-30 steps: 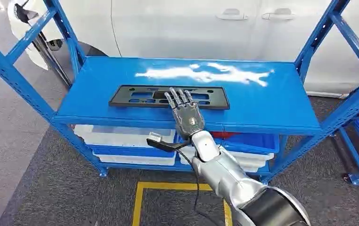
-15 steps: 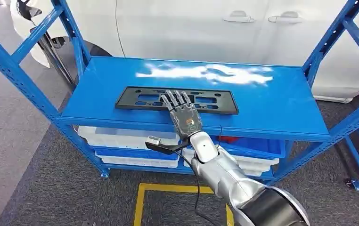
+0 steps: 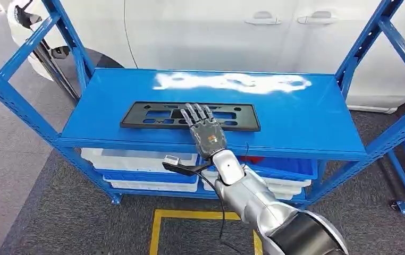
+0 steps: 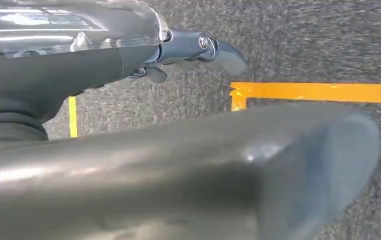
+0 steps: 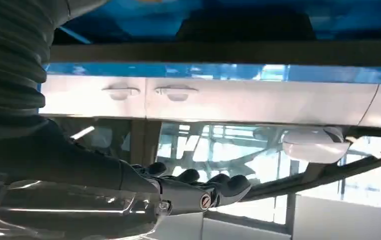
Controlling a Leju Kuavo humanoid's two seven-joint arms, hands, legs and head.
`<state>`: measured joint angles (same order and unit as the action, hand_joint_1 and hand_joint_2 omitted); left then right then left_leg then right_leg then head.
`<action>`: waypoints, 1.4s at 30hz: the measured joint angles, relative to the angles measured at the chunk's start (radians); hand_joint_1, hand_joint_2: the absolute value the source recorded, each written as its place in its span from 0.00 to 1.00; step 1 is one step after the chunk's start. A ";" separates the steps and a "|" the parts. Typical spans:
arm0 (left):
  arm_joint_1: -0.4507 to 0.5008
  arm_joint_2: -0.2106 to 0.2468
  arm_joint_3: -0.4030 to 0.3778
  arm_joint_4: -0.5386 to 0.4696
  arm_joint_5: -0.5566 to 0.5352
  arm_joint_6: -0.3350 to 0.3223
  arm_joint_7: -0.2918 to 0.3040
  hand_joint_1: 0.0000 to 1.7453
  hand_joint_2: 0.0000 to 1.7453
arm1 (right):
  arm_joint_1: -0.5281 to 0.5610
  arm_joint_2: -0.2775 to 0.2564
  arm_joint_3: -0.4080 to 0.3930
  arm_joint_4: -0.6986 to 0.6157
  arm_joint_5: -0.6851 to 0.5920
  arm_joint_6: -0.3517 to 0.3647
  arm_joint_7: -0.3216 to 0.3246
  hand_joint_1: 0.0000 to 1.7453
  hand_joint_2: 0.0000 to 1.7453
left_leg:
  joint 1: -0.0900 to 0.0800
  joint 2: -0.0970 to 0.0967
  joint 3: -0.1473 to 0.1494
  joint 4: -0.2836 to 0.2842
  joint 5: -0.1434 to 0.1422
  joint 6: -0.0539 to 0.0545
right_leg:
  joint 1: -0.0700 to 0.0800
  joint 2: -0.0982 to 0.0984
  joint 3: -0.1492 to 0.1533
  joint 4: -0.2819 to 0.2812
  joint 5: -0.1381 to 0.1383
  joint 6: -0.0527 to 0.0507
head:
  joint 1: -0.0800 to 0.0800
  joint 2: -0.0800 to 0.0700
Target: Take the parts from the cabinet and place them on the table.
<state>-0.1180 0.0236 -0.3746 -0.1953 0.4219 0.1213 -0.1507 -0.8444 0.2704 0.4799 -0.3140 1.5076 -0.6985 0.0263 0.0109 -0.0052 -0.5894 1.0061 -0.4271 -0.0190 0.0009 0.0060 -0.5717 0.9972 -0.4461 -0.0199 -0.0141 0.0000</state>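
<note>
A long black plastic frame point(image 3: 142, 116) with cut-outs lies flat on the blue cabinet's top shelf point(image 3: 306, 117). My right hand point(image 3: 204, 130) reaches in over the shelf's front edge. Its fingers are stretched out flat and apart over the middle of the frame's near side, and it grips nothing. In the right wrist view the same outstretched fingers point(image 5: 198, 192) show, with the white car beyond them. My left hand point(image 4: 193, 47) hangs low over the grey carpet with nothing in it.
Blue slanted uprights point(image 3: 9, 90) stand at both ends of the cabinet. White bins point(image 3: 136, 159) and a blue bin point(image 3: 290, 164) sit on the lower shelf. A white car point(image 3: 216, 32) stands close behind. Yellow tape point(image 3: 190, 212) marks the floor in front.
The whole picture has swayed a little, so the camera moved. My right hand stays stretched over the middle of the frame, nearly as before.
</note>
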 joint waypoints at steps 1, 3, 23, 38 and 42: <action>0.000 0.000 0.000 0.000 0.000 0.000 0.000 0.00 0.00 | -0.002 0.001 0.000 0.000 0.000 0.000 0.000 0.00 1.00 | -0.005 -0.002 0.001 -0.014 0.006 0.007 | 0.001 0.002 -0.005 0.004 0.000 0.005 | 0.000 0.000; -0.001 0.000 0.000 0.000 0.003 0.000 0.000 0.00 0.00 | -0.001 0.002 0.000 0.000 0.000 0.000 -0.003 0.00 1.00 | -0.007 -0.002 -0.002 -0.009 0.003 0.015 | 0.000 0.001 -0.004 -0.001 0.001 0.014 | 0.000 0.000; 0.001 -0.003 0.000 0.000 -0.001 -0.006 -0.004 0.00 0.00 | -0.012 0.002 0.031 0.005 0.035 0.019 0.040 0.00 1.00 | 0.002 -0.001 -0.028 0.114 -0.095 -0.011 | -0.005 -0.001 -0.012 -0.013 0.020 -0.011 | 0.000 0.000; 0.003 -0.002 0.000 0.000 0.000 -0.004 -0.006 0.00 0.00 | -0.013 0.007 0.048 0.005 0.048 0.032 0.033 0.00 1.00 | 0.004 -0.001 0.007 -0.027 0.013 0.034 | 0.000 0.000 -0.039 0.106 -0.080 0.032 | 0.000 0.000; 0.006 -0.002 0.001 0.000 0.002 -0.004 -0.006 0.00 0.00 | -0.004 0.006 0.053 0.011 0.049 0.048 0.037 0.00 1.00 | 0.002 -0.001 0.009 -0.024 0.006 0.037 | -0.006 -0.001 -0.170 0.326 -0.131 0.039 | 0.000 0.000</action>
<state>-0.1124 0.0217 -0.3738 -0.1949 0.4234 0.1171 -0.1572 -0.8483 0.2762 0.5325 -0.3025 1.5568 -0.6505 0.0629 0.0132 -0.0059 -0.5803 0.9825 -0.4207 0.0180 -0.0055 0.0054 -0.7413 1.3237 -0.5776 0.0192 -0.0141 0.0000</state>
